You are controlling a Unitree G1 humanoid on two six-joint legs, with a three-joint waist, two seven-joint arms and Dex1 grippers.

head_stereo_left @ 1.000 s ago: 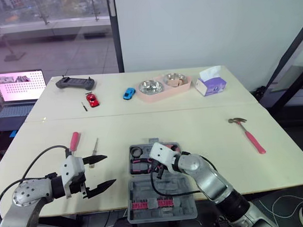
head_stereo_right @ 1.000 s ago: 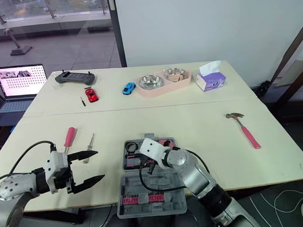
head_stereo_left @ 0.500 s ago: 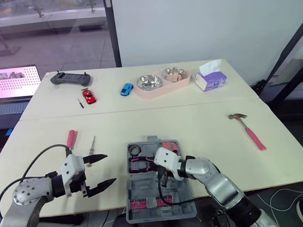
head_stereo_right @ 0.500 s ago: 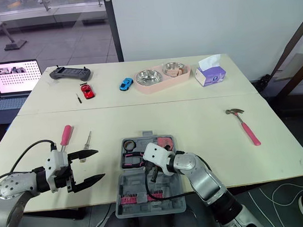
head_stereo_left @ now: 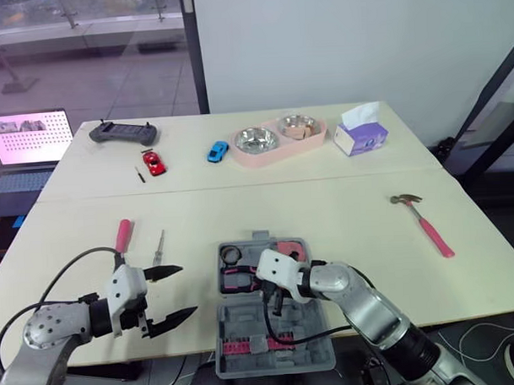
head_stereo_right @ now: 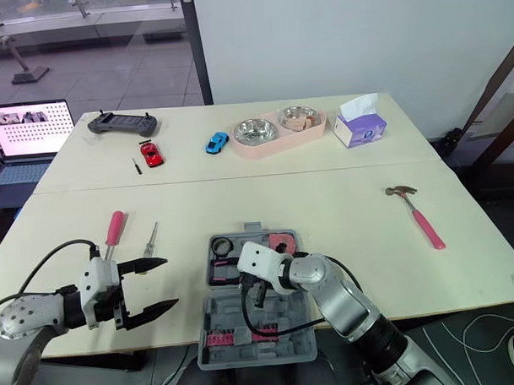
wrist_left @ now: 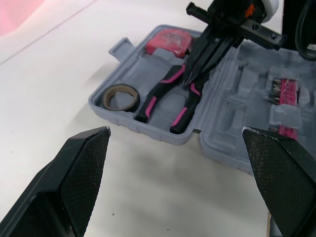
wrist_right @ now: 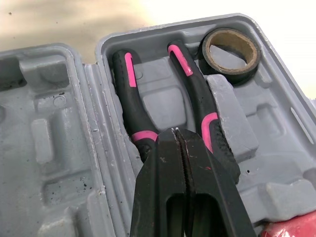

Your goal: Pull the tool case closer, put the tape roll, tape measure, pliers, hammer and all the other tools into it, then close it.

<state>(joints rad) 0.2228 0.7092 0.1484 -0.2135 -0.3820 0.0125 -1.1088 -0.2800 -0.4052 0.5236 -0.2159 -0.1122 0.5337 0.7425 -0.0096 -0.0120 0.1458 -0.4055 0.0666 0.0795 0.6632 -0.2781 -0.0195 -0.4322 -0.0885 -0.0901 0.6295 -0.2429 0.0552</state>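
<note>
Change: almost nothing has shifted in the last second. The right gripper point(wrist_right: 178, 137) stays low over the open tool case point(head_stereo_left: 305, 347), at the pliers point(wrist_right: 195, 89).
Right gripper: fingers pressed together on nothing, tips at the pliers' pivot. Whether they touch it is unclear.
Left gripper point(head_stereo_left: 186, 290): fingers spread wide and empty, hovering over the table just left of the case.
In the case: tape roll point(wrist_right: 229, 74), pliers and pink tape measure point(wrist_left: 168, 42) lie in moulded slots of the far half.
Outside: hammer point(head_stereo_left: 423, 225) lies well apart to the right. The pink-handled screwdriver point(head_stereo_left: 123, 233) and slim screwdriver point(head_stereo_left: 160, 245) lie to the left.
Meaning: the pliers look seated, so that step seems done. The case sits at the near edge. Hammer, screwdrivers and closing the lid remain.
</note>
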